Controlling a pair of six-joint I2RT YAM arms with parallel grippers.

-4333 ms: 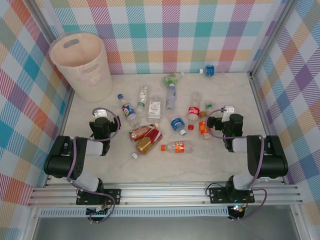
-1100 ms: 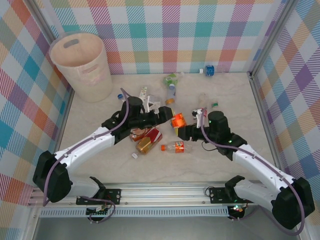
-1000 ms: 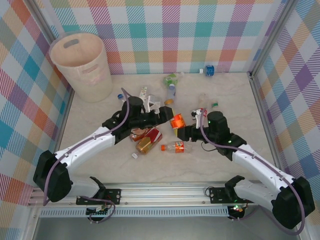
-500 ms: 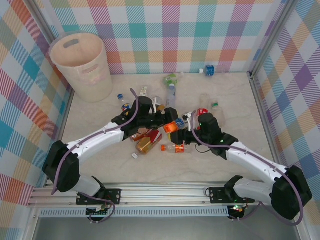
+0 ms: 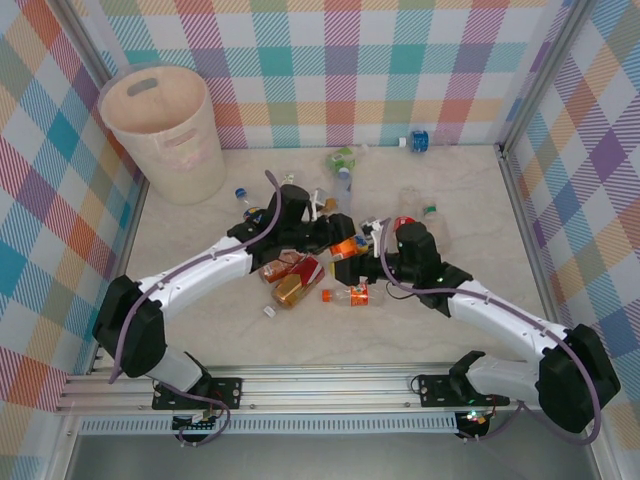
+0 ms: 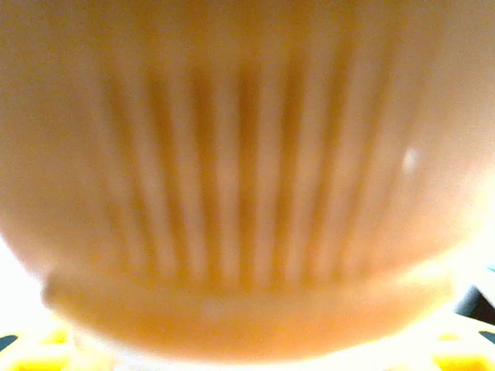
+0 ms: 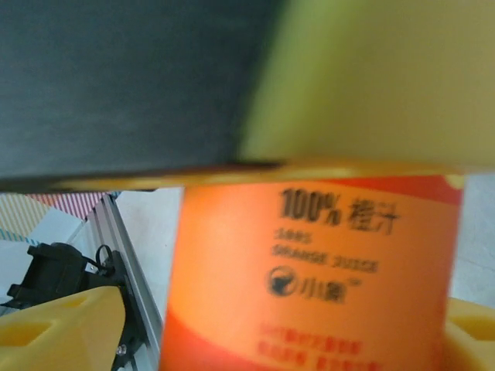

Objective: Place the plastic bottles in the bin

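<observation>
Where both arms meet, the orange bottle sits between their jaws.

My right gripper carries matt yellow fingertip pads that look like foam or soft plastic. Between them sits an orange juice bottle with a smooth, slightly glossy printed orange label. At my left wrist, a ribbed translucent orange plastic surface appears glossy. The bin is matt beige-pink plastic. The tabletop looks pale, smooth, marble-patterned.
</observation>
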